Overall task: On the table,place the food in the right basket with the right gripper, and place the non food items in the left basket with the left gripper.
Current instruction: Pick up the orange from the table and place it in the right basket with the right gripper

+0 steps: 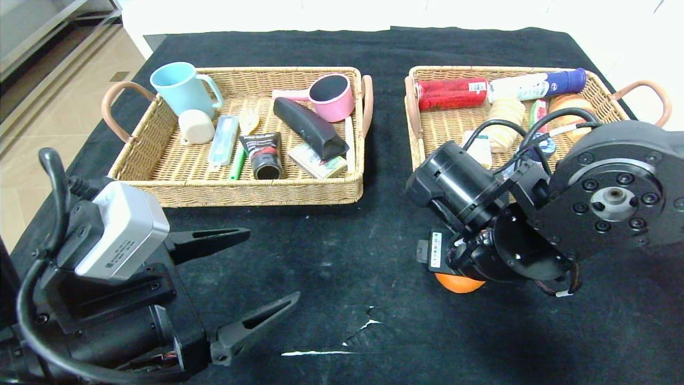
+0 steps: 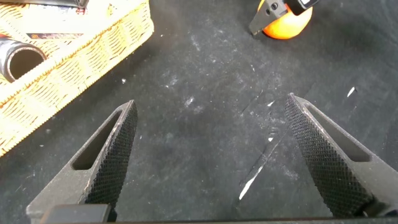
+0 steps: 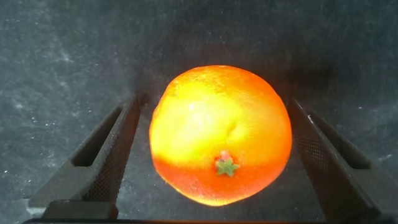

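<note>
Orange and round, the fruit [image 3: 221,134] is seen on the black worktop [image 1: 342,256] in front of the right basket [image 1: 427,139], with its green star-shaped stem scar turned toward the right wrist camera. No long axis can be made out on it. It is framed by the right tool [image 3: 211,155], whose jaws stand spread on either side of it; whether the pads touch the skin cannot be told. In the head view only a sliver of the fruit [image 1: 458,283] is shown under the right arm, which carries a small white barcode sticker.

In the right basket a red can [image 1: 451,93], a white bottle with a blue cap [image 1: 537,85] and a pale ridged roll [image 1: 505,115] are laid; their label text is too small to be read.

In the left basket [image 1: 160,187] a black case [image 1: 310,128] is laid aslant, a black tube with a red band [image 1: 263,155] is pointed with its open end toward the robot, and a green handle [image 1: 238,163] is laid beside it. White lettering on the tube cannot be read. A blue mug [image 1: 181,88] and a pink pot [image 1: 334,96] are also held there.

Near the robot's left, the left tool [image 2: 208,155] is held released over bare cloth, beside white tears [image 1: 320,350].
</note>
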Controlling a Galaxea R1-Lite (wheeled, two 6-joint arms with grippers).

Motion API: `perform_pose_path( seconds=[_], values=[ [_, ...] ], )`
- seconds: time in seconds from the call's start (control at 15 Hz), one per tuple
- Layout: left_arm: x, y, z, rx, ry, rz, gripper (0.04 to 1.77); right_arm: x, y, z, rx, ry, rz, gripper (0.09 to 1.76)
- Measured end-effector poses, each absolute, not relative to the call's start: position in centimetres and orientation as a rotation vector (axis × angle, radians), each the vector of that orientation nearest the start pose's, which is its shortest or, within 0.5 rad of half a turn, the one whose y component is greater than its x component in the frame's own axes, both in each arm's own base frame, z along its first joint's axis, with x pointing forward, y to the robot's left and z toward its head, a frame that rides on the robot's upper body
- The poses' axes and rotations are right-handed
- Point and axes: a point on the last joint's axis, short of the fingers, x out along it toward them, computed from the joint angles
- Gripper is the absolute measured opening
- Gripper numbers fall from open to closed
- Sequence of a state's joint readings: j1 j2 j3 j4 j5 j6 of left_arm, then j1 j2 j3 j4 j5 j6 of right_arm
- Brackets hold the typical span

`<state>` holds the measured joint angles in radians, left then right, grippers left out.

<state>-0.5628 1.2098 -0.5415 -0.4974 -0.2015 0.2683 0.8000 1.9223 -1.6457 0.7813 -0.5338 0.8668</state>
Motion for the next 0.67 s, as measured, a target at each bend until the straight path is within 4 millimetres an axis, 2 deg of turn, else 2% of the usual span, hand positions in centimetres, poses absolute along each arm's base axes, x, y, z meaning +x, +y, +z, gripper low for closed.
perform_pose_path(
  seconds=[0.27,0.33,0.4,0.47,0.67],
  values=[
    [14.86,-9.93,21.35,0.288,0.071,-0.783,1.72,24.66,23.73,21.71,0.151,0.848,-0.133,1.71],
    [14.85,-9.93,21.36,0.289,0.071,-0.783,1.72,24.68,23.77,21.63,0.15,0.849,-0.134,1.62],
    [14.84,-9.93,21.37,0.289,0.07,-0.783,1.72,24.71,23.82,21.53,0.147,0.851,-0.135,1.42],
    [14.84,-9.92,21.37,0.289,0.071,-0.783,1.72,24.73,23.84,21.49,0.146,0.852,-0.135,1.32],
    [14.82,-9.93,21.35,0.291,0.07,-0.784,1.72,24.76,23.88,21.37,0.143,0.854,-0.136,1.26]
  ],
)
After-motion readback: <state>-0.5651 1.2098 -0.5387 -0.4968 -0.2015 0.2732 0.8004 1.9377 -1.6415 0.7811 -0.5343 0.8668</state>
